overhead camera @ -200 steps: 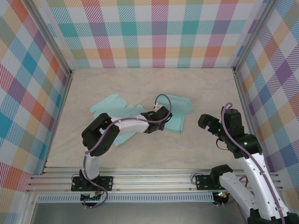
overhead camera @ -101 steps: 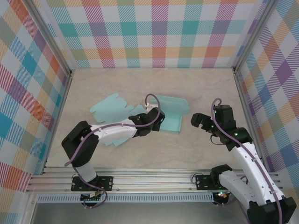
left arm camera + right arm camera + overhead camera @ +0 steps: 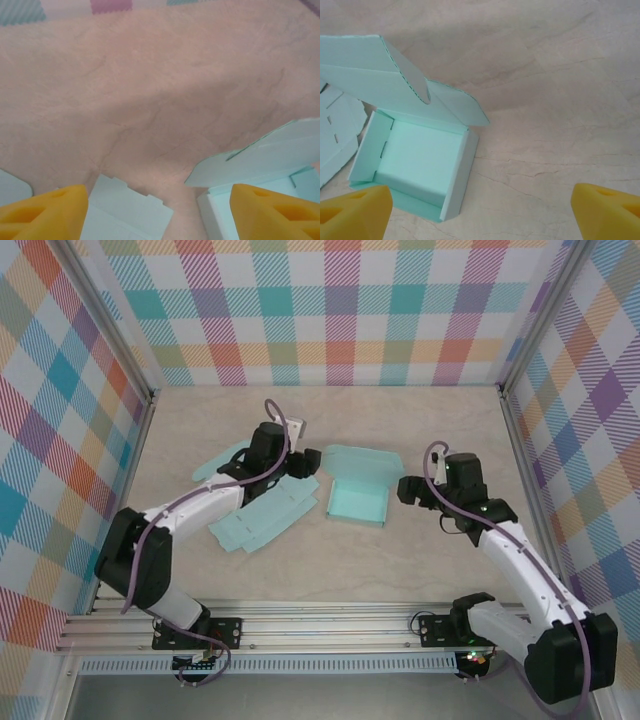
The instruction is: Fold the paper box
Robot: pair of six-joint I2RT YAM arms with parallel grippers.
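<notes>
The teal paper box [image 3: 358,495] lies mid-table as an open tray with its walls up and its lid flap [image 3: 368,460] raised at the back. In the right wrist view the box [image 3: 420,155] sits left of centre and its lid [image 3: 380,80] slopes up behind it. My left gripper [image 3: 293,462] hovers just left of the box, open and holding nothing. Its yellow fingers [image 3: 45,212] frame bare table, with the box corner [image 3: 260,160] to the right. My right gripper [image 3: 410,490] stands open close to the box's right wall, apart from it.
A flat teal cardboard sheet [image 3: 262,518] lies left of the box, partly under my left arm, and one edge of the sheet [image 3: 125,210] shows between the left fingers. Checked walls enclose the table on three sides. Bare table [image 3: 400,570] lies in front of the box.
My left gripper has opened, let go of the box and pulled back up and to the left. My right arm has swung left, closer to the box's right side.
</notes>
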